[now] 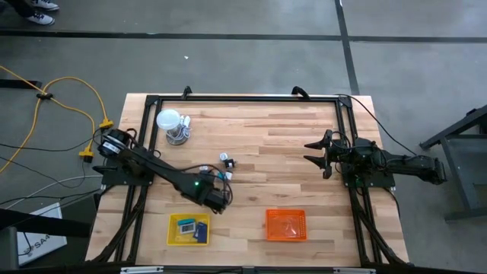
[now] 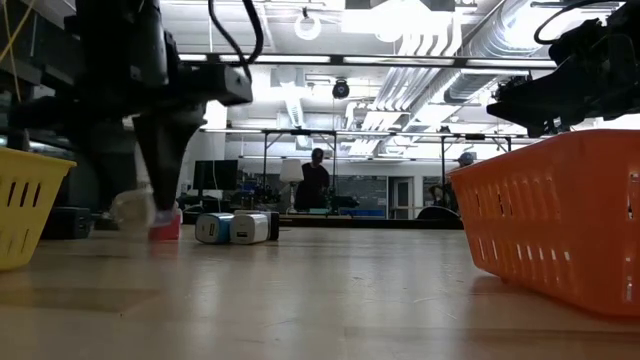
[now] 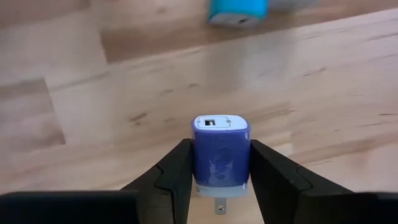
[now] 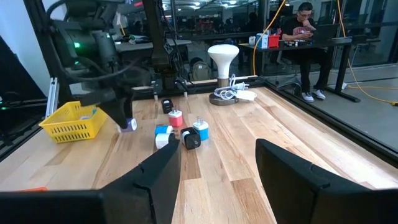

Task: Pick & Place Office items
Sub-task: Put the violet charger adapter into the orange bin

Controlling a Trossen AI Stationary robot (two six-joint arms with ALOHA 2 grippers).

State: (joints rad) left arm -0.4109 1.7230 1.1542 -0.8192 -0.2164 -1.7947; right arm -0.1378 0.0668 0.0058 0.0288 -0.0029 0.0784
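My left gripper (image 1: 221, 200) (image 3: 221, 149) hangs just beyond the yellow tray's (image 1: 189, 229) far right corner, shut on a small purple-blue charger block (image 3: 221, 152) with a white face. Other office items lie loose on the wood toward the table's middle: a small cluster (image 1: 226, 160) and another (image 1: 213, 173), seen in the right wrist view as blue, white, red and black blocks (image 4: 181, 129). A teal item (image 3: 239, 9) lies beyond the held block. My right gripper (image 1: 310, 152) (image 4: 217, 155) waits open at the table's right side, touching nothing. My left gripper pinches the charger block by its two purple side walls (image 3: 199, 163), one finger (image 3: 177, 168) on each side. The fingers slant down from above. Its white socket face (image 3: 215, 122) points away from the wrist and its metal prong (image 3: 221, 205) back between the fingers.
The yellow tray holds a few items (image 1: 188, 226). An orange mesh tray (image 1: 285, 224) sits near the near edge, right of the yellow one. A white globe on a wire stand (image 1: 170, 122) stands at the far left. A black frame (image 1: 243, 97) borders the table. People sit in the room behind.
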